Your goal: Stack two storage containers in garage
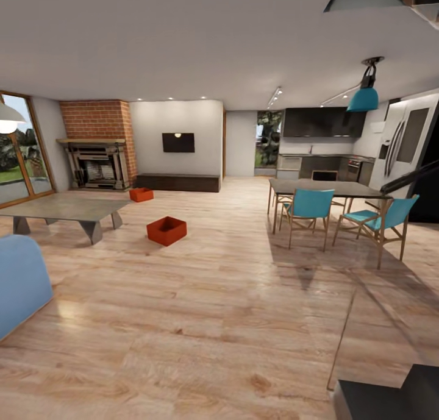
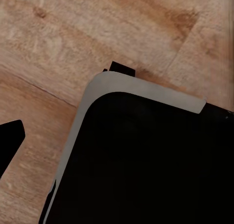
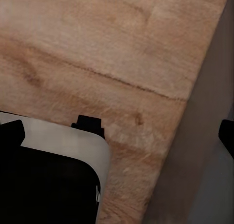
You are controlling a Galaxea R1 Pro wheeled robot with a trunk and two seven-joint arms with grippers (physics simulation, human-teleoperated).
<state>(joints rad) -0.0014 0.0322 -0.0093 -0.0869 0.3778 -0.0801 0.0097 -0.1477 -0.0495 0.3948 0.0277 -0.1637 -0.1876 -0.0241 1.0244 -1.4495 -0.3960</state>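
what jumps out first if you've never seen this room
Two orange-red bins on the wood floor: the near bin beside the low grey table, the far bin closer to the brick fireplace. On the right, teal chairs stand around a dark dining table, with a teal lamp hanging above.

Looking across light wood plank flooring (image 1: pixel 231 322) toward a brick fireplace (image 1: pixel 97 142), wall television (image 1: pixel 178 142) (dark), dining table (image 1: pixel 326 188), teal chairs (image 1: pixel 308 210).
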